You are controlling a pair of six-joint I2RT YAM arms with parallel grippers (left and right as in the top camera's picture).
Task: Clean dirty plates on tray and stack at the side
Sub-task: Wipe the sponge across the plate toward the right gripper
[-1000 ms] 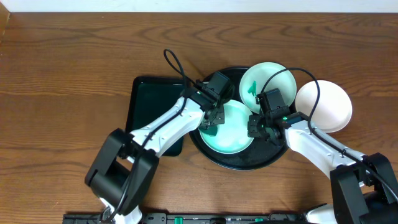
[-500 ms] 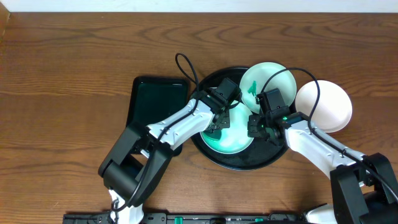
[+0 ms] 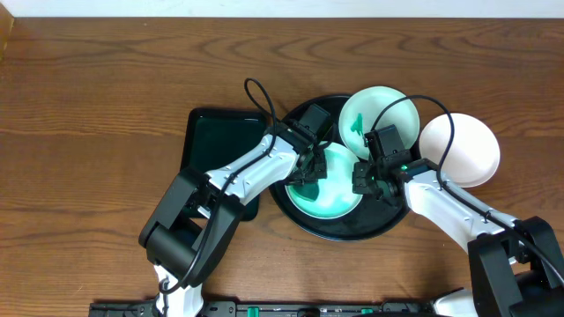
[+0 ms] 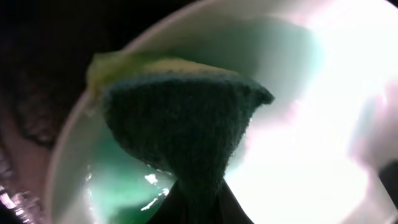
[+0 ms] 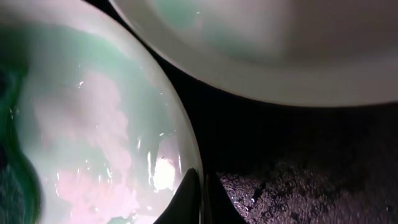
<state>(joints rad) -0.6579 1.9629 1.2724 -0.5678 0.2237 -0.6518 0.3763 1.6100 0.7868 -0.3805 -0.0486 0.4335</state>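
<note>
- Right gripper [image 3: 364, 180] is pinched shut on the right rim of the mint plate [image 3: 335, 198], which lies in the middle of the black tray [image 3: 352, 231]
- Left gripper [image 3: 307, 172] is clenched on a sponge [image 4: 186, 124], with the yellow face pressed into that plate's left side
- White plate [image 3: 463, 150] sits on the table [image 3: 88, 88], just right of the tray
- Second plate [image 3: 379, 110], with a green smear inside, overlaps the tray's far-right rim
- Green tray [image 3: 216, 145] lies just left

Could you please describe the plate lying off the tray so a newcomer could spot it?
Find the round black tray mid-table. Just right of it, on the wood, lies a plate. Unlike the two mint-tinted plates on the tray, it is plain white.
</note>
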